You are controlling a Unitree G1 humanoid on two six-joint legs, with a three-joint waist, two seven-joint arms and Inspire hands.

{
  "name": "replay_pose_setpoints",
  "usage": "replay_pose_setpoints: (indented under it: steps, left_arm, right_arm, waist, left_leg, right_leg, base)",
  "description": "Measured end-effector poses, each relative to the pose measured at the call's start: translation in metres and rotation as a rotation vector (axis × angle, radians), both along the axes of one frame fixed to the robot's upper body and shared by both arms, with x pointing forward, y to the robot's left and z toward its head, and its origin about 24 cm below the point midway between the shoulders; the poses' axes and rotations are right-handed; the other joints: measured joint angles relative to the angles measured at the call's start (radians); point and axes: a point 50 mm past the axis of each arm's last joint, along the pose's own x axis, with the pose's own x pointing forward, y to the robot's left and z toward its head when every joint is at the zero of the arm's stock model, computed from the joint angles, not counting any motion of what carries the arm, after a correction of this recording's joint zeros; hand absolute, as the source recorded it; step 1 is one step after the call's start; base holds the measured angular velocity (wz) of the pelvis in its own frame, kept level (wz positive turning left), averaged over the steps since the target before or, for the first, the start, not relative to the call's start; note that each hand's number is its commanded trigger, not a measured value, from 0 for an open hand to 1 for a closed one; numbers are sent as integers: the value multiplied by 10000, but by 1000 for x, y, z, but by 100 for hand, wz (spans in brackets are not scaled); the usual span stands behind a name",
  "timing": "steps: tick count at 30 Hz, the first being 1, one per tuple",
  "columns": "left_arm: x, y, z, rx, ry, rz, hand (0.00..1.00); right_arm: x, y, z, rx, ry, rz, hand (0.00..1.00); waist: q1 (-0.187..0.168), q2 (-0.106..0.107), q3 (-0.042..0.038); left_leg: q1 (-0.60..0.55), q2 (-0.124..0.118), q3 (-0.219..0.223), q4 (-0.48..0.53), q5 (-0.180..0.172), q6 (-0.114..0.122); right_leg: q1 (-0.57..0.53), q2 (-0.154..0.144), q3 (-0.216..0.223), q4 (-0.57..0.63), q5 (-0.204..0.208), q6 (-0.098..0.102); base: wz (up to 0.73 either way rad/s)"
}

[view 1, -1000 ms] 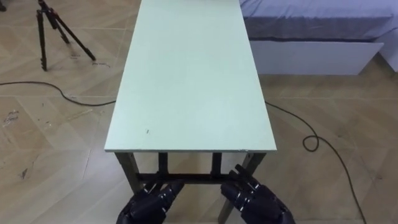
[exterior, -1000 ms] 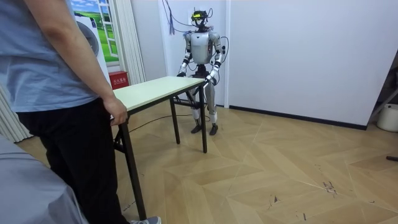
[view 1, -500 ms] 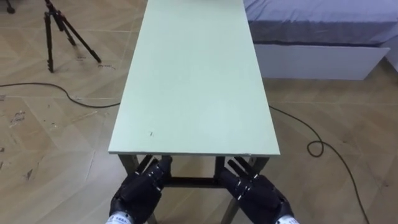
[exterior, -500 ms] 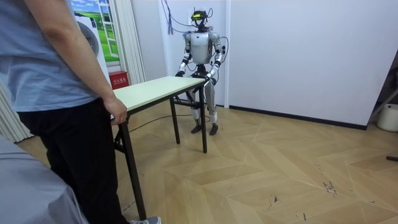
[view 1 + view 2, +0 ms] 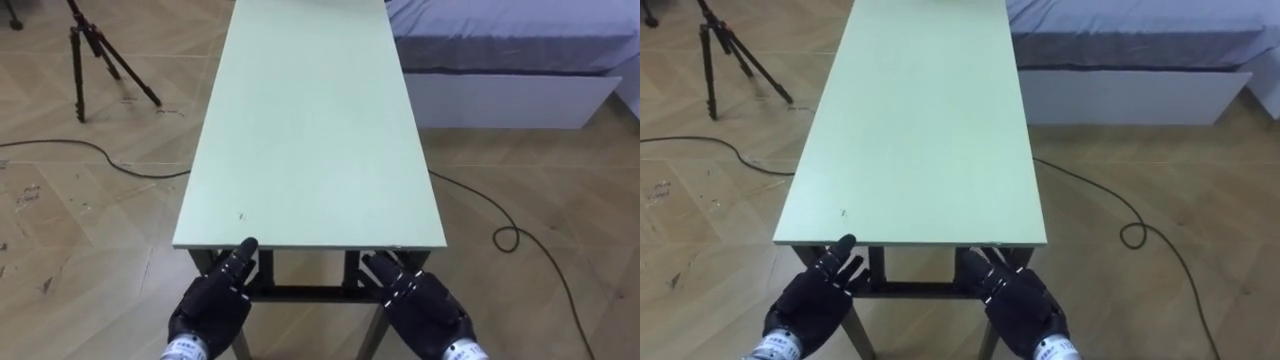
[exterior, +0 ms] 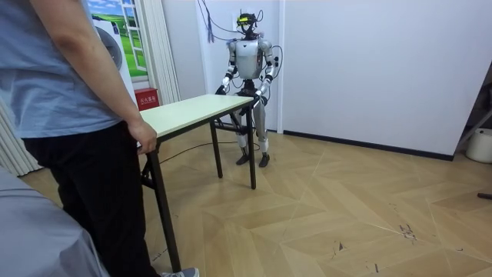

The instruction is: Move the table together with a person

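Note:
A long table with a pale green top [image 5: 310, 130] and dark folding legs stretches away from me. Both my hands are held low at its near short edge. My left hand [image 5: 212, 300] is open, its straight fingers pointing up at the edge near the left leg. My right hand [image 5: 425, 310] is open too, fingers reaching just below the edge near the right leg. In the room view I stand at the table's [image 6: 192, 110] far end, and a person [image 6: 69, 115] at the near end rests a hand [image 6: 144, 138] on that edge.
A black tripod [image 5: 85, 50] stands on the wood floor to my left, with a cable [image 5: 60, 150] running past it. A bed [image 5: 500, 40] lies to the right of the table, and another cable [image 5: 510, 235] loops on the floor beside it.
Both hands have risen from low by the crossbar up to the table's near edge and spread slightly apart. The person has not moved.

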Motion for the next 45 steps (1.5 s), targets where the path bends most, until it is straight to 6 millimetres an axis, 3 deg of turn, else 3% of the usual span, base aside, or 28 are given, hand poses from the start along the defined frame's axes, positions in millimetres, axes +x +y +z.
replay_pose_setpoints:
  steps: [12,16,24,29,38,45]
  left_arm:
    - [-1,-3,-2,-639,369,215,0]
    - [-2,-4,-2,-940,463,270,0]
    - [0,-6,-2,-1233,509,356,0]
    - [6,-8,1,-1432,341,409,0]
    - [16,-17,6,-1930,342,610,0]
    - [24,-19,9,-2371,541,1071,0]
  right_arm:
    - [0,1,-1,930,496,-749,0]
    - [1,2,0,1409,634,-1083,0]
    - [3,8,1,2305,860,-1650,0]
    - [7,10,6,2375,631,-1587,0]
    - [17,12,12,3013,549,-2010,0]
    - [24,16,19,3119,885,-2218,0]
  waist:
    - [-51,223,20]
    - [-37,325,-40]
    - [-7,287,-60]
    - [48,300,-49]
    - [205,410,39]
    - [227,403,43]
  left_leg:
    - [130,-8,-6,3,0,0]
    - [84,-10,-2,12,0,0]
    - [96,-11,-1,12,1,0]
    - [106,-17,-1,13,2,1]
    - [131,-11,10,13,1,1]
    - [44,-24,20,17,1,1]
  right_leg:
    - [156,-6,16,-11,0,0]
    - [110,-11,4,7,0,0]
    - [110,-17,15,32,0,0]
    - [122,-23,15,30,0,0]
    - [123,3,76,26,0,-1]
    - [22,16,128,39,2,-3]
  base:
    - [0]
    - [0]
    - [0]
    - [0]
    - [0]
    - [0]
